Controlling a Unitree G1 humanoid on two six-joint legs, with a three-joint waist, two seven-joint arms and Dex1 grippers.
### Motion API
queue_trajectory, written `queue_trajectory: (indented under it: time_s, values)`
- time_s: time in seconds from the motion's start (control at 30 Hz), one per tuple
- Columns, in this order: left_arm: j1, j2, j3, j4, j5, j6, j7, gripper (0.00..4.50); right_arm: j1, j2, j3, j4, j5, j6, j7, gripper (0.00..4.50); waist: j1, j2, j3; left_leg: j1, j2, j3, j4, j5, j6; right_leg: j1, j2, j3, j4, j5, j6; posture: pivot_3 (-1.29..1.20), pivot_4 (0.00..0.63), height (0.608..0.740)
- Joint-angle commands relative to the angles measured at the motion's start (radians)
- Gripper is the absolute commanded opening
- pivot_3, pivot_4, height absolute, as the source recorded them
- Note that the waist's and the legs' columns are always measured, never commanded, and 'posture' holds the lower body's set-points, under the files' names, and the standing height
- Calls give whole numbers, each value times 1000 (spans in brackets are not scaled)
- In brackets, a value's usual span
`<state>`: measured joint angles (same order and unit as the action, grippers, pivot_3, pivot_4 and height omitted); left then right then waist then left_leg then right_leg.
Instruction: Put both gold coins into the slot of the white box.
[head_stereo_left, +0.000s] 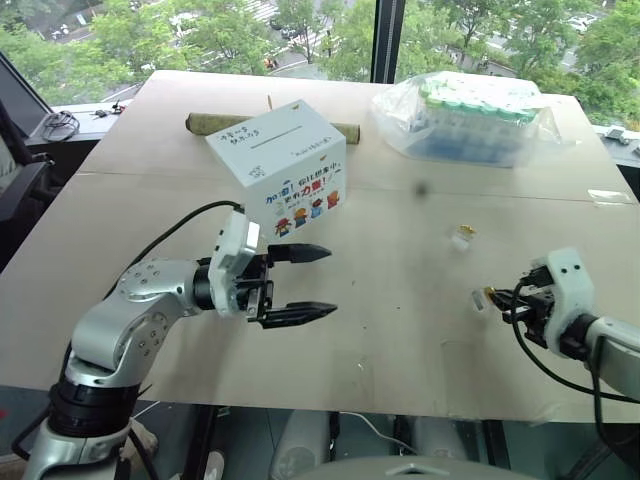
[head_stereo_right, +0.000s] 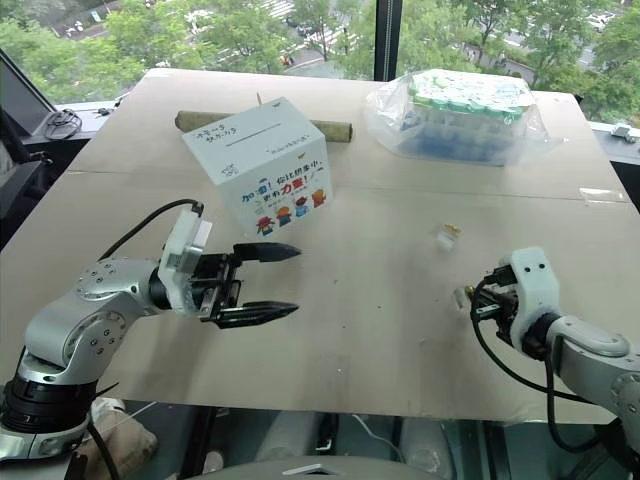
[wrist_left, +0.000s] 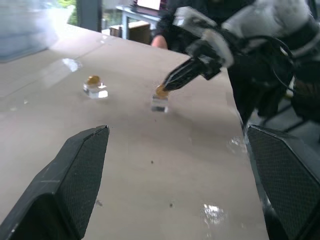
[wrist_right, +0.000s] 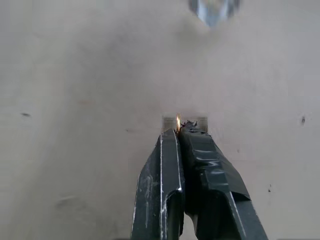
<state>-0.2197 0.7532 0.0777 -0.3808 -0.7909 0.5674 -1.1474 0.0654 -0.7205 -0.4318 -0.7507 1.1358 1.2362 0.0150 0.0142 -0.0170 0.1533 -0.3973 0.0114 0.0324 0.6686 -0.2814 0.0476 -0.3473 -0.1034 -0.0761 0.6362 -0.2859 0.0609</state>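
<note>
While left jaws gape empty, right jaws pinch a tiny gold coin (wrist_left: 161, 91) edgewise.

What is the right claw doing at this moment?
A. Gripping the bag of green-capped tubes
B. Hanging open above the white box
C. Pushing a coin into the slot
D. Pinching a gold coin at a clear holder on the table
D: the right claw is shut on a gold coin directly above a small clear holder on the table, far from the white box.
</note>
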Motion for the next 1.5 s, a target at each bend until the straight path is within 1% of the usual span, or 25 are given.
queue_trajectory:
  time_s: [0.03,0.2,0.33,0.37,0.4,0.47,0.57,0.7,0.8,0.87,0.9,1.03,1.23,1.5]
  values:
    - [-56,-13,15,-25,-90,103,64,4500,9,-32,-67,-60,88,-77,97,69,0,0,0,0,0,0,0,0,0,0,0,0,0,0,0,0,150,740]
    - [-201,-54,-16,18,-208,263,117,4500,-33,-109,-79,-73,220,-137,149,69,1,-1,0,0,0,0,1,0,0,0,0,0,0,0,0,0,150,740]
    - [-306,-107,-58,66,-219,306,111,4500,-115,-186,-43,-74,332,-184,153,69,0,-1,1,0,0,0,1,0,0,0,0,-2,1,0,0,0,150,740]
    - [-325,-120,-68,75,-213,306,105,3908,-137,-206,-32,-74,358,-195,151,0,0,-1,1,0,0,0,1,0,0,0,0,-3,1,0,0,0,150,740]
    - [-342,-131,-81,82,-206,304,94,3628,-169,-226,-13,-72,377,-205,150,0,-1,-1,1,0,0,0,1,0,0,0,0,-3,1,0,0,0,150,740]
    - [-366,-148,-111,92,-183,291,68,2916,-234,-259,27,-62,414,-226,139,0,-2,-2,1,0,0,0,1,0,0,0,0,-4,0,0,0,0,150,740]
    - [-395,-170,-144,110,-161,280,33,2916,-317,-293,90,-47,453,-253,119,0,-1,-2,1,0,0,0,1,0,0,0,0,-5,0,0,0,0,150,740]
    - [-428,-198,-189,143,-99,236,-12,2916,-405,-304,172,-37,505,-290,77,0,1,-3,2,0,0,-1,1,0,0,1,0,-6,-1,0,0,0,150,740]
    - [-441,-213,-194,162,-81,225,-28,2092,-446,-308,219,-41,536,-313,47,0,0,-3,2,-1,0,-1,1,0,0,1,0,-6,-1,0,0,0,150,740]
    - [-446,-216,-194,167,-72,219,-34,1206,-461,-314,237,-42,554,-325,32,0,0,-3,2,-1,0,-1,1,0,0,1,0,-6,-2,0,0,0,150,740]
    - [-446,-216,-194,169,-68,217,-39,1142,-468,-316,245,-43,562,-331,25,0,0,-3,2,-1,0,-1,1,0,0,1,0,-7,-2,0,0,0,150,740]
    - [-460,-219,-190,160,-71,229,-41,1142,-482,-326,264,-45,581,-350,13,0,1,-3,2,-1,0,-1,1,0,0,1,-1,-7,-2,0,0,0,150,740]
    - [-510,-214,-135,88,-169,332,32,1142,-488,-339,286,-48,585,-365,14,0,-1,-3,2,-2,0,-2,1,0,0,1,-1,-7,-2,0,0,0,150,740]
    - [-511,-235,-139,132,-143,331,32,1142,-449,-365,275,-61,581,-392,32,0,1,-3,2,-2,0,-3,1,0,0,2,-1,-9,-3,0,0,0,150,740]
